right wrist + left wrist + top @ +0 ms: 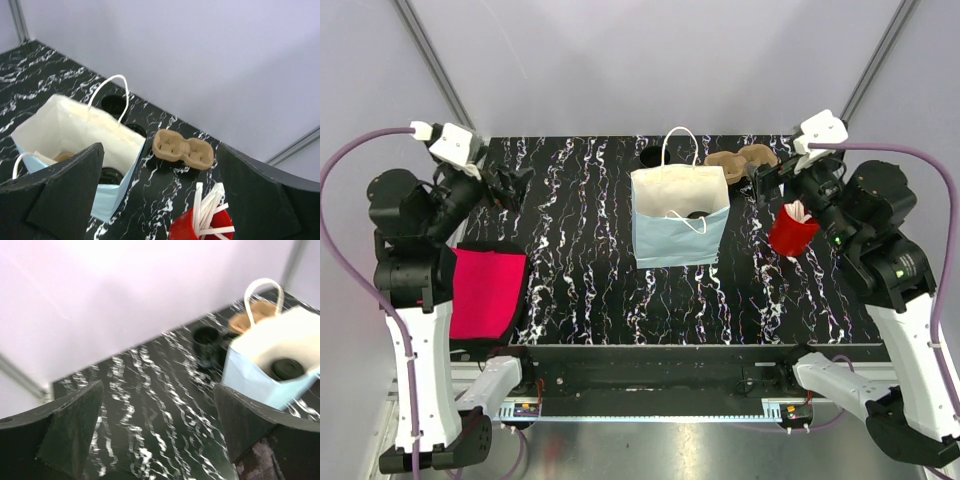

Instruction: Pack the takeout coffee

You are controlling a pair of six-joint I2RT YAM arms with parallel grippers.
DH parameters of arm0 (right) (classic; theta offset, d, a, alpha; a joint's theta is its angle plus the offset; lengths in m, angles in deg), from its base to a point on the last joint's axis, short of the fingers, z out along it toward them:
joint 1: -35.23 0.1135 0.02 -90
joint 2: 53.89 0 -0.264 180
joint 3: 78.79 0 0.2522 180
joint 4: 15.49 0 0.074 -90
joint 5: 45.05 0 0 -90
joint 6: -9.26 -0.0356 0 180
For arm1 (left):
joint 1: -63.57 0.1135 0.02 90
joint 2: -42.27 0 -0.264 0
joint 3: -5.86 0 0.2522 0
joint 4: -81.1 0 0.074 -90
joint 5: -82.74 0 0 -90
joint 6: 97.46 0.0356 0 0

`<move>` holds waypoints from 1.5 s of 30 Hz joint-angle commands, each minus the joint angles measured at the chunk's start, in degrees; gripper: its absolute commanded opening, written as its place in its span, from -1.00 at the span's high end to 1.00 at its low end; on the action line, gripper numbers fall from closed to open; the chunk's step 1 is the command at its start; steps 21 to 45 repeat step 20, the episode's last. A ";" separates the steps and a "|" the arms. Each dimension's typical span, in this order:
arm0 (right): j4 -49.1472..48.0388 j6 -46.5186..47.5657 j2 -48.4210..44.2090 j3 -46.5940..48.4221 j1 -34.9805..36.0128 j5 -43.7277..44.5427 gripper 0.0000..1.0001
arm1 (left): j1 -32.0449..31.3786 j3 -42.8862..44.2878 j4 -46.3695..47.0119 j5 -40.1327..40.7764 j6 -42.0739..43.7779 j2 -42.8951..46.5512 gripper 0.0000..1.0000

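Left end effector (159, 432) and right end effector (160, 197) gape wide, empty, flanking the bag (678, 240).

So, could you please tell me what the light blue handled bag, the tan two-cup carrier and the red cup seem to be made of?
The light blue handled bag looks like matte paper: crisp folds, stiff upright walls. The tan two-cup carrier is probably moulded pulp, dull and fibrous-looking. The red cup could be paper or plastic; I cannot tell.
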 commanded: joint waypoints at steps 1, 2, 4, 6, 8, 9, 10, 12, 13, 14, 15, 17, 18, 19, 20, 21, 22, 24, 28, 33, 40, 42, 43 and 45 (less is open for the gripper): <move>-3.29 -1.37 -0.09 4.93 0.32 3.87 -0.99 | 0.34 4.90 2.22 9.51 -0.25 0.70 -0.98; -3.29 -1.72 -0.09 5.54 0.32 4.50 -0.99 | 0.34 5.34 2.22 10.12 -0.25 0.70 -0.98; -3.29 -2.07 -0.18 7.13 0.32 5.90 -0.99 | 0.34 6.48 1.96 11.53 -0.26 0.79 -0.98; -3.38 -2.60 -0.27 8.09 0.32 6.87 -0.99 | 0.34 7.10 1.60 12.76 -0.43 0.88 -0.98; -3.29 -2.87 -0.44 8.45 0.32 7.23 -0.99 | 0.25 7.72 1.34 13.03 -1.13 1.23 -0.98; -3.29 -2.87 -0.53 8.28 0.24 7.23 -0.99 | 0.34 7.81 1.25 13.21 -1.22 1.32 -0.97; -3.38 -2.95 -0.62 8.10 0.24 7.05 -0.99 | 0.34 8.07 1.16 13.38 -1.74 1.41 -0.98; -3.38 -2.96 -0.71 7.58 0.32 6.53 -1.00 | 0.34 8.25 1.07 13.56 -2.10 1.41 -0.98; -3.29 -2.87 -0.88 7.40 0.32 6.35 -0.99 | 0.34 8.33 0.99 13.65 -2.54 1.49 -0.97; -3.29 -3.04 -0.71 7.31 0.24 6.17 -0.99 | 0.34 8.33 0.99 13.82 -2.71 1.49 -0.98; -3.29 -3.04 -0.88 7.05 0.24 5.91 -0.99 | 0.34 8.42 0.99 13.82 -2.80 1.49 -0.98; -3.29 -3.04 -0.79 6.96 0.32 5.65 -0.99 | 0.34 8.51 0.99 13.82 -2.89 1.58 -0.98; -3.38 -3.13 -0.71 7.04 0.32 5.64 -0.99 | 0.34 8.60 0.99 13.74 -2.89 1.58 -0.98; -3.29 -3.13 -0.62 7.04 0.24 5.56 -0.99 | 0.34 8.86 0.90 13.65 -2.89 1.58 -0.98; -3.38 -3.22 -0.53 7.30 0.32 5.56 -0.99 | 0.34 9.04 0.90 13.56 -2.98 1.50 -0.98; -3.38 -3.22 -0.53 7.30 0.32 5.56 -0.99 | 0.34 9.04 0.90 13.56 -2.98 1.50 -0.98; -3.38 -3.22 -0.53 7.30 0.32 5.56 -0.99 | 0.34 9.04 0.90 13.56 -2.98 1.50 -0.98; -3.38 -3.22 -0.53 7.30 0.32 5.56 -0.99 | 0.34 9.04 0.90 13.56 -2.98 1.50 -0.98; -3.38 -3.22 -0.53 7.30 0.32 5.56 -0.99 | 0.34 9.04 0.90 13.56 -2.98 1.50 -0.98; -3.38 -3.22 -0.53 7.30 0.32 5.56 -0.99 | 0.34 9.04 0.90 13.56 -2.98 1.50 -0.98; -3.38 -3.22 -0.53 7.30 0.32 5.56 -0.99 | 0.34 9.04 0.90 13.56 -2.98 1.50 -0.98; -3.38 -3.22 -0.53 7.30 0.32 5.56 -0.99 | 0.34 9.04 0.90 13.56 -2.98 1.50 -0.98; -3.38 -3.22 -0.53 7.30 0.32 5.56 -0.99 | 0.34 9.04 0.90 13.56 -2.98 1.50 -0.98; -3.38 -3.22 -0.53 7.30 0.32 5.56 -0.99 | 0.34 9.04 0.90 13.56 -2.98 1.50 -0.98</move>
